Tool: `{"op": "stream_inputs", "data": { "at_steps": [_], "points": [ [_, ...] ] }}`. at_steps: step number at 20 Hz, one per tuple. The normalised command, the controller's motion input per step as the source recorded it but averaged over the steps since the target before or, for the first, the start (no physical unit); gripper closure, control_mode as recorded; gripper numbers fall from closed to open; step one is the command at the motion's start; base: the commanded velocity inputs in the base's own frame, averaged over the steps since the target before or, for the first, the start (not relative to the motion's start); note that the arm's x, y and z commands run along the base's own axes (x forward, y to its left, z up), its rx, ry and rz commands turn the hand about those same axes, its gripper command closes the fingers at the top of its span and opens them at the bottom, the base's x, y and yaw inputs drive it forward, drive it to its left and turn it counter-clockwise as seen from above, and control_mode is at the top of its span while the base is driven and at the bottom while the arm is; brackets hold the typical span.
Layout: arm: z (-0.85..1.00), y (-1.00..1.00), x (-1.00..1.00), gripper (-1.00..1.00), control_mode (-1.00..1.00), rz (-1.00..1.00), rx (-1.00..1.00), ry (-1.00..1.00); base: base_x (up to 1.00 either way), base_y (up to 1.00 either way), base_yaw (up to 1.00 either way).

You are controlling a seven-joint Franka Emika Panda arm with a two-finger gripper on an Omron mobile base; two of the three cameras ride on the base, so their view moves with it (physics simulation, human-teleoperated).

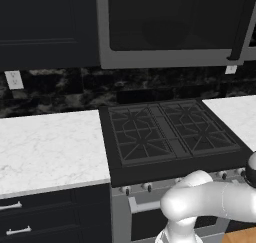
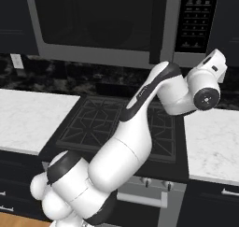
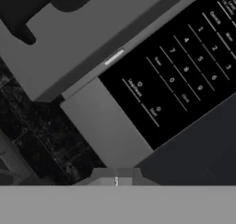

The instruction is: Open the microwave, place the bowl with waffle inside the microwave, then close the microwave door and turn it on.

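Left base view: microwave (image 1: 175,27) mounted high above the stove (image 1: 170,132), door (image 1: 170,17) shut, dark glass front with the black handle (image 1: 240,32) running down its right edge. Dark cabinet (image 1: 47,27) to the left of it. White marble counter (image 1: 50,147) left of the stove, another stretch of counter at the far right. Wall outlet (image 1: 14,79) on the dark speckled backsplash. Bare black grates on the stove, knobs along its front edge. White arm (image 1: 210,202) crossing the lower right corner.

Right base view: arm (image 2: 140,118) rising from the lower left, bending over the stove (image 2: 116,123) and reaching up to the right. Wrist end close under the button panel (image 2: 196,18) at the microwave's right side (fingers hidden behind the wrist here). Microwave door (image 2: 98,16) closed, handle (image 2: 156,25) just left of the panel. Marble counter (image 2: 32,118) either side of the stove.

Hand view: rolled steeply, so everything slants. Black button panel (image 3: 179,75) with white numerals and symbols close ahead, grey frame (image 3: 106,126) below and beside it, dark backsplash (image 3: 41,140) at the lower left. Gripper (image 3: 117,177) at the bottom edge, closed with nothing between its fingers, tip close before the panel's lower end; contact with the panel impossible to judge.
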Motion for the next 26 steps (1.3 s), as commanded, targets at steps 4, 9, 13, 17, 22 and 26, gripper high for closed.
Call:
{"op": "stream_inputs", "data": {
  "at_steps": [4, 9, 13, 17, 22, 26],
  "points": [
    [0.00, 0.00, 0.17, 1.00, -1.00, 0.00, 0.00, -0.03, 0.00, 0.00, 0.00],
    [0.11, 0.00, 0.16, 1.00, -1.00, 0.00, 0.00, -0.04, 0.00, 0.00, 0.00],
    [0.33, 0.00, 0.09, 1.00, -1.00, 0.00, 0.00, -0.03, 0.00, 0.00, 0.00],
    [0.31, 0.00, 0.14, 1.00, -1.00, 0.00, 0.00, 0.00, 0.00, 0.00, 0.00],
    [0.13, 0.02, 0.13, 1.00, -1.00, 0.00, 0.00, 0.00, 0.00, 0.00, 0.00],
    [0.00, 0.00, 0.23, 1.00, -1.00, 0.00, 0.00, 0.00, 0.00, 0.00, 0.00]
  ]
}}
